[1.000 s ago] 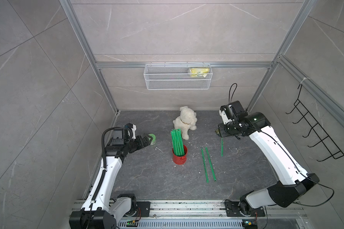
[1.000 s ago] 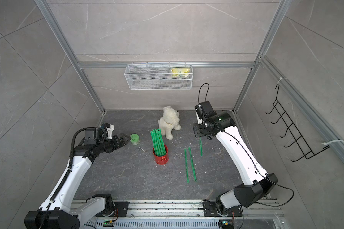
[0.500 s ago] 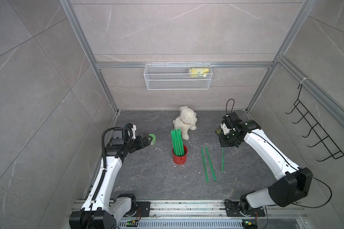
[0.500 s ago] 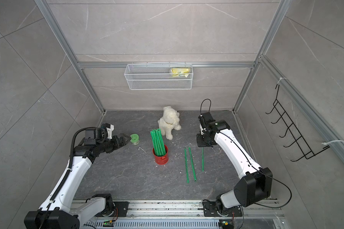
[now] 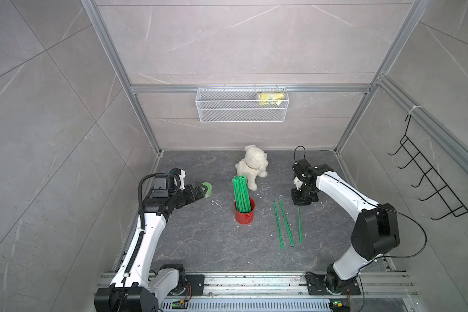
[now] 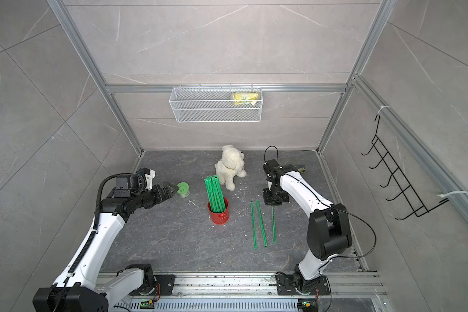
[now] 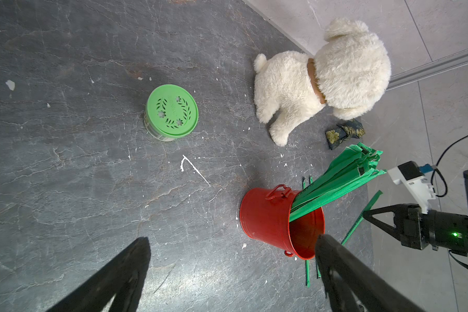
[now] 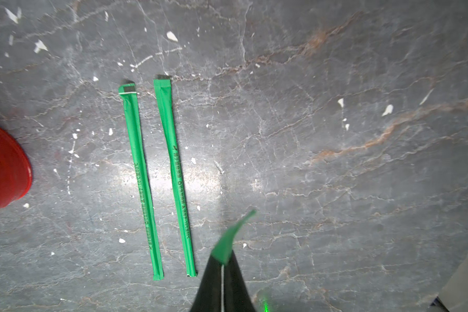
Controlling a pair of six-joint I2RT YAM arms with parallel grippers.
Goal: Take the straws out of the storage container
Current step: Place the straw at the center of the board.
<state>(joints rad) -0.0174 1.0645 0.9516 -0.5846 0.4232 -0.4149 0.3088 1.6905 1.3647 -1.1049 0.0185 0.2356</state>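
Compare with a second ago: find the right gripper (image 5: 299,204) brought down towards the table, still in mid-air, right of centre in both top views. See its jaws pinched shut on the upper end of one straw (image 5: 300,225), bent green tip showing between them in the right wrist view. Note that straw still hanging aslant, seen from above just beside and roughly parallel to two loose straws (image 5: 281,224) already on the table. Count three out, then; release not yet made. Find the remaining straws (image 5: 241,193) upright as a bundle in the red can (image 5: 244,217) at centre frame, just below the plush dog (image 5: 251,168). Log the left gripper (image 6: 173,190) spread wide, empty, parked centre left near the green-lidded jar (image 6: 183,189). Judge task early: most of the bundle left to pull.
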